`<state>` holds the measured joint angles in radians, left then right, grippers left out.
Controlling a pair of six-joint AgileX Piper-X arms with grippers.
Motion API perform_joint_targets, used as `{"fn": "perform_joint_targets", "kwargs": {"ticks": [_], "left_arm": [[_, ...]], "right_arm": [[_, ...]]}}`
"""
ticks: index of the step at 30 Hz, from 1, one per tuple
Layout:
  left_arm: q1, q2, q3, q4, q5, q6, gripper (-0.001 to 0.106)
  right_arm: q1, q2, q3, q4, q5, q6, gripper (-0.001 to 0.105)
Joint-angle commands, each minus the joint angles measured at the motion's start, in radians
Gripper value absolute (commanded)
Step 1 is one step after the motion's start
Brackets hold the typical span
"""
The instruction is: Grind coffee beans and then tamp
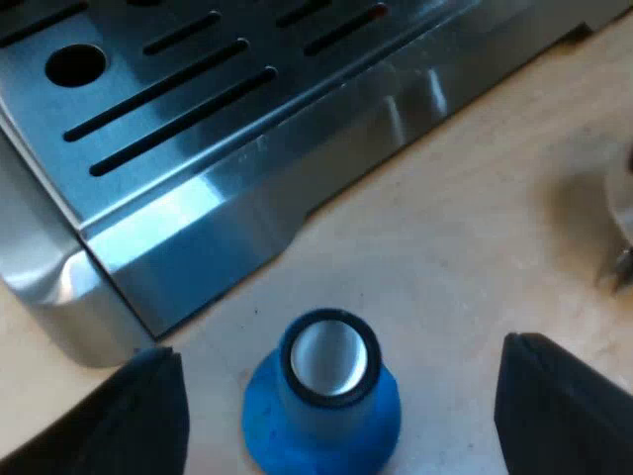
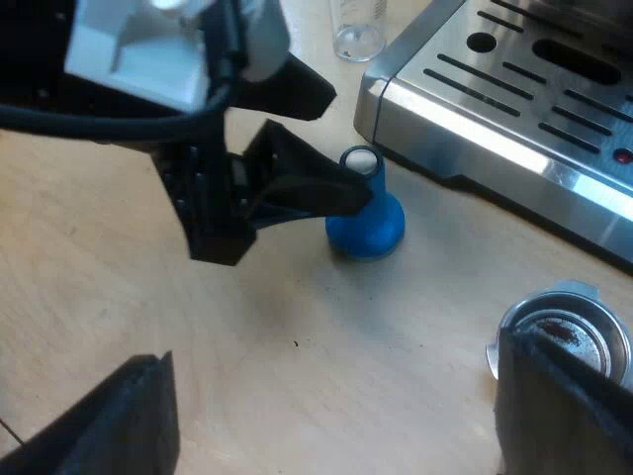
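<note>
L end effector point(image 1: 338, 354) open: its two black fingers point(image 1: 148, 416) stand wide apart w/ the blue tamper point(image 1: 321, 396) between them, not touching either one as far as I can tell. Tamper is upright on the bench point(image 1: 475, 247), wide blue base down, pale top w/ a dark ring facing up. It's just beside the front edge of the coffee machine point(image 1: 247, 208), close to a corner of the slotted drip tray point(image 1: 178, 99).

Seen from the R wrist, the L arm comes down over the tamper, one finger either side of its top.

R end effector point(image 2: 334, 348) also open, fingers far apart, holding nothing, over bare bench. The metal holder point(image 2: 564, 332) lies on the bench right by one R finger point(image 2: 554, 406), which covers part of it; dark brown residue shows inside the basket. Handle hidden, can't tell which way it points. Holder is near the machine's front, well apart from the tamper.

A clear measuring glass point(image 2: 358, 30) stands on the bench beside the machine's corner, beyond the tamper.
</note>
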<state>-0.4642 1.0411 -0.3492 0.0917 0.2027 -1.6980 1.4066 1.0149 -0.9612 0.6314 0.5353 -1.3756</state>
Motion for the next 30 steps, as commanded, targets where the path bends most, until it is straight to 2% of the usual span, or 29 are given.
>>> {"fn": "perform_joint_targets", "kwargs": {"ticks": [1, 8, 15, 18, 20, 21, 23, 25, 26, 30], "left_arm": [[-0.004, 0.051, -0.003, -0.068, -0.004, -0.004, 0.066], [-0.004, 0.190, -0.003, -0.190, 0.007, -0.004, 0.066], [-0.004, 0.277, -0.003, -0.228, 0.019, -0.004, 0.066], [-0.004, 0.282, -0.003, -0.230, 0.019, -0.004, 0.052], [-0.004, 0.282, -0.005, -0.230, 0.019, -0.004, 0.033], [-0.004, 0.282, -0.005, -0.230, 0.019, -0.004, 0.030], [-0.004, 0.280, -0.005, -0.224, 0.037, -0.004, 0.012], [-0.004, 0.275, -0.005, -0.225, 0.073, -0.004, 0.001], [-0.004, 0.265, -0.005, -0.225, 0.090, -0.006, 0.000], [-0.004, 0.219, -0.005, -0.225, 0.092, -0.011, 0.001]], "right_arm": [[-0.005, -0.008, -0.007, -0.005, 0.007, -0.016, 0.067], [-0.005, -0.008, -0.007, -0.003, 0.007, -0.016, 0.067], [-0.005, -0.008, -0.007, 0.002, 0.007, -0.016, 0.067], [-0.005, -0.008, -0.007, 0.002, 0.007, -0.016, 0.067], [-0.005, -0.008, -0.007, 0.002, 0.007, -0.016, 0.067], [-0.005, -0.008, -0.007, 0.002, 0.007, -0.016, 0.067], [-0.005, -0.008, -0.007, 0.002, 0.007, -0.016, 0.067], [-0.005, -0.008, -0.007, 0.002, 0.007, -0.016, 0.067], [-0.005, -0.008, -0.007, 0.006, 0.007, -0.016, 0.067], [-0.007, -0.008, -0.007, 0.046, 0.007, -0.016, 0.067]]}}
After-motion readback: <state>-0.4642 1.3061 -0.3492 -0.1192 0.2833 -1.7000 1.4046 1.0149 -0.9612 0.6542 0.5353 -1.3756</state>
